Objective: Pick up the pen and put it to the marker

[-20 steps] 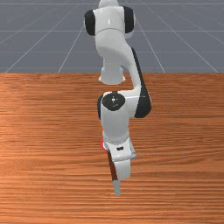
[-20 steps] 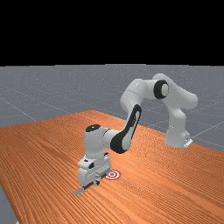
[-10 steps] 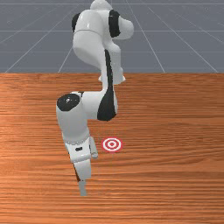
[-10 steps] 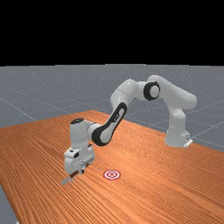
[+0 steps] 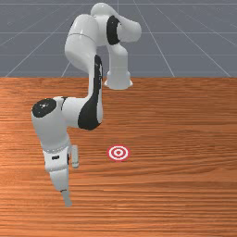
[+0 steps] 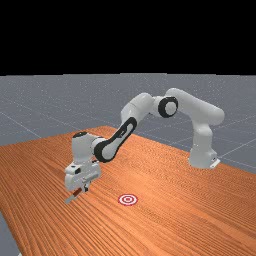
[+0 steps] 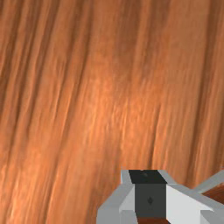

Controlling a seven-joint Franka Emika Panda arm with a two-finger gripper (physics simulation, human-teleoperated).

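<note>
In the far view my gripper (image 6: 85, 188) is at the far view's left, shut on the pen (image 6: 76, 193), which has a brown body and a grey end and lies slanted under the hand. The pen's grey end (image 5: 66, 198) pokes out below the hand in the front view, where the hand hides most of the body. In the wrist view, part of the pen (image 7: 214, 180) passes beside my gripper (image 7: 151, 217). A red-and-white ringed marker (image 5: 118, 152) lies flat on the table, to the front view's right of the hand; nothing covers it.
The orange-brown wooden table (image 5: 176, 194) extends around the marker and beneath the hand. My arm's base (image 5: 118, 81) stands at the table's back edge in the front view.
My hand has moved toward the front view's left with the pen, away from the marker, and has turned somewhat. The marker, earlier mostly covered by the arm in the front view, is now uncovered.
</note>
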